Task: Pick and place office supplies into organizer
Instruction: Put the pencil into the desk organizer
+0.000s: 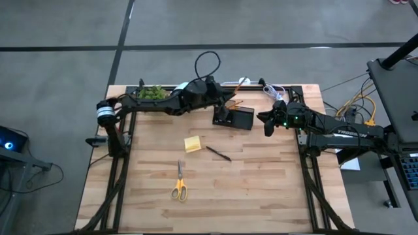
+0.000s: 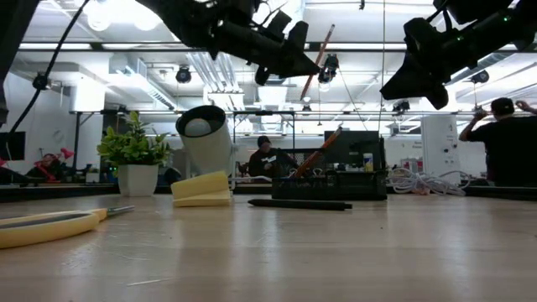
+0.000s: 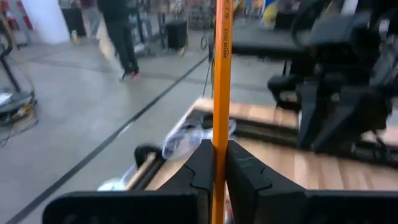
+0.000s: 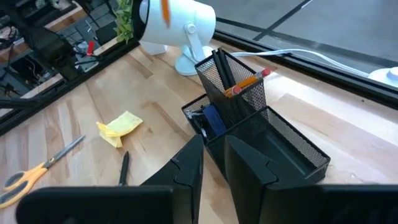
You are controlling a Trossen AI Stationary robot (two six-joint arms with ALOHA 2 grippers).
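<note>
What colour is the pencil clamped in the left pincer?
Orange; the pencil shows best in the left wrist view, in the left pincer.

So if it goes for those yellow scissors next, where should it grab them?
Probably from straight above, across the closed metal blades just ahead of the handles. The scissors lie flat on the table, blades pointing toward the organizer, with clear wood on both sides for the fingers. The looped handles are wider and harder to pinch. The right gripper holds nothing.
</note>
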